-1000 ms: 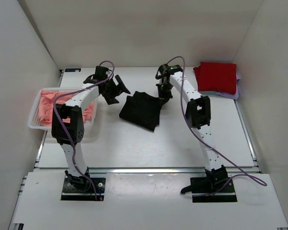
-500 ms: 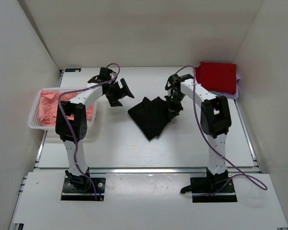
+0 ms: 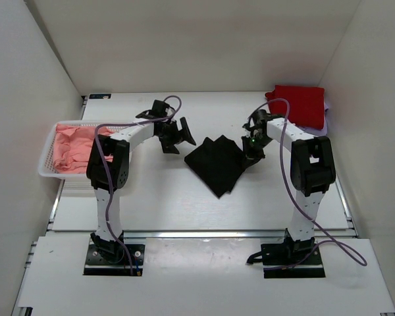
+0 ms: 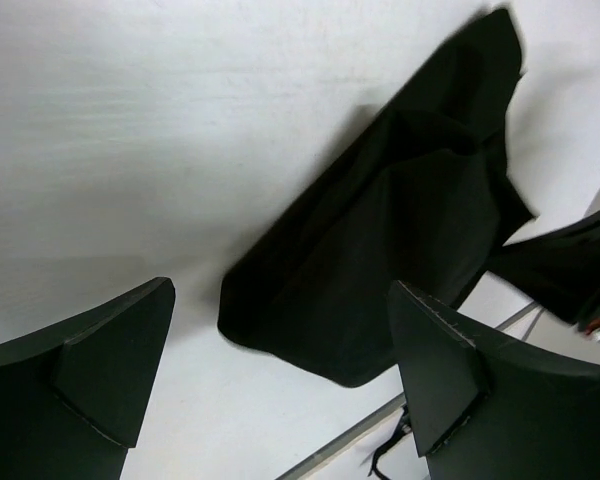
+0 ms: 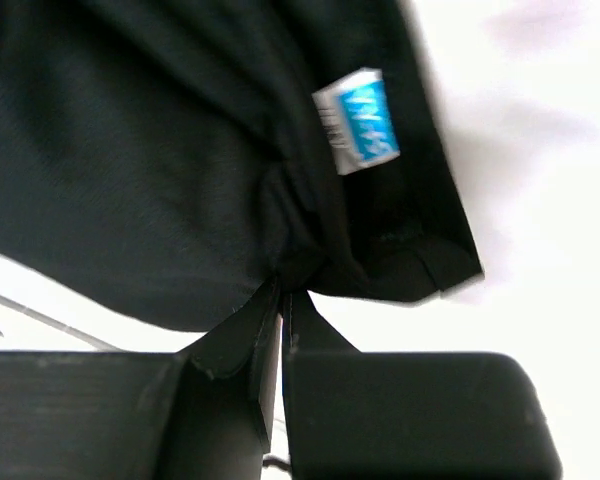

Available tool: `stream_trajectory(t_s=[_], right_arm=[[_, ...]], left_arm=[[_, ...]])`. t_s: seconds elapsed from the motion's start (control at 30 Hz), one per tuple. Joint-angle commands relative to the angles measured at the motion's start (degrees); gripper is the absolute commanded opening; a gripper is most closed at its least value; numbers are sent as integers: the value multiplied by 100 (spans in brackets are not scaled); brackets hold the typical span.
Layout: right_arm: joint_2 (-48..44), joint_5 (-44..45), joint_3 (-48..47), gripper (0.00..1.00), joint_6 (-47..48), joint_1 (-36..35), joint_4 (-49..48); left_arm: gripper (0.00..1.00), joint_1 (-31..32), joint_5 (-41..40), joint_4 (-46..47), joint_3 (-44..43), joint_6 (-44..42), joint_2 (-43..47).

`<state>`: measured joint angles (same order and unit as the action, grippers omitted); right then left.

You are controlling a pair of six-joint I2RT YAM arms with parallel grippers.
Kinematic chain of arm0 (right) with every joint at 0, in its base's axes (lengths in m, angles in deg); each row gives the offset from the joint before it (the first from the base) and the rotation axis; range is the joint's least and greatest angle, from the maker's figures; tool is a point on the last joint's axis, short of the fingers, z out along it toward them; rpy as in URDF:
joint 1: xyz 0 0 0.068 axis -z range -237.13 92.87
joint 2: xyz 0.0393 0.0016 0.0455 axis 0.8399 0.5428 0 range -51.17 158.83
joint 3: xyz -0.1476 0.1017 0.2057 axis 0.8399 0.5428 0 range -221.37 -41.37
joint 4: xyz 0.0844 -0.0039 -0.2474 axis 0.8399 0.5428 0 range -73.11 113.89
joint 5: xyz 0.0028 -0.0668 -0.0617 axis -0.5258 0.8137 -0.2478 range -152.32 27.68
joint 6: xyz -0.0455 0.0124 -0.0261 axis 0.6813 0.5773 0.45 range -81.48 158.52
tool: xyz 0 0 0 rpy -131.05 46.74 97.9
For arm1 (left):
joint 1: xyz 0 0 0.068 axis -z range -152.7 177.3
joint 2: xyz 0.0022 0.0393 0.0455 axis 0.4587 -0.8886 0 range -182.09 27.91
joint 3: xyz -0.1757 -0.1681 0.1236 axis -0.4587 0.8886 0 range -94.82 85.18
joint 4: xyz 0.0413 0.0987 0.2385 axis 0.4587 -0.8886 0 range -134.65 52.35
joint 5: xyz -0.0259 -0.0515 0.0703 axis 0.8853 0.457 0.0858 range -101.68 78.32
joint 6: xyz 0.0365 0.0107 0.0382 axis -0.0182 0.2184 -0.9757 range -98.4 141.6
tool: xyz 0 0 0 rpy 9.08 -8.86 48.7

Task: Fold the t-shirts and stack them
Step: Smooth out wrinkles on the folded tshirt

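A folded black t-shirt (image 3: 217, 163) lies on the table's middle. My right gripper (image 3: 249, 155) is shut on its right edge; in the right wrist view the fingertips (image 5: 285, 290) pinch bunched black cloth (image 5: 180, 150) below a blue label (image 5: 360, 120). To the shirt's left my left gripper (image 3: 178, 139) hangs open with nothing between its fingers; in its wrist view the black t-shirt (image 4: 400, 240) lies just beyond the wide-apart fingers (image 4: 435, 360). A folded red t-shirt (image 3: 297, 105) rests on a pale lilac one (image 3: 319, 126) at the back right. Salmon-pink t-shirts (image 3: 72, 146) fill the basket.
The white mesh basket (image 3: 47, 172) stands at the left edge of the table. White walls close in the left, back and right sides. A metal rail (image 3: 204, 232) runs along the table's near edge, in front of both arm bases.
The right gripper has dragged the black t-shirt to the right and nearer. The left gripper, open throughout, has followed to the right, away from the basket.
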<state>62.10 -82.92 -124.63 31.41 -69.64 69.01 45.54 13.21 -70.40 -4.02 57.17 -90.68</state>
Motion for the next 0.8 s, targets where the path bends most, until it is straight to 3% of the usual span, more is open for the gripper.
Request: stream_trajectory(t_s=[0.0, 0.47, 0.6, 0.77], right_arm=[[-105, -93, 56, 0, 158, 205, -738], [696, 30, -945, 1, 404, 74, -703], [626, -93, -1008, 6, 386, 118, -615], [-50, -356, -411, 34, 307, 276, -878]], left_arm=[[99, 250, 174, 251, 158, 2, 11], [99, 997, 737, 990, 1177, 521, 581], [99, 788, 650, 929, 1572, 530, 986], [98, 234, 719, 1051, 2109, 398, 1416]])
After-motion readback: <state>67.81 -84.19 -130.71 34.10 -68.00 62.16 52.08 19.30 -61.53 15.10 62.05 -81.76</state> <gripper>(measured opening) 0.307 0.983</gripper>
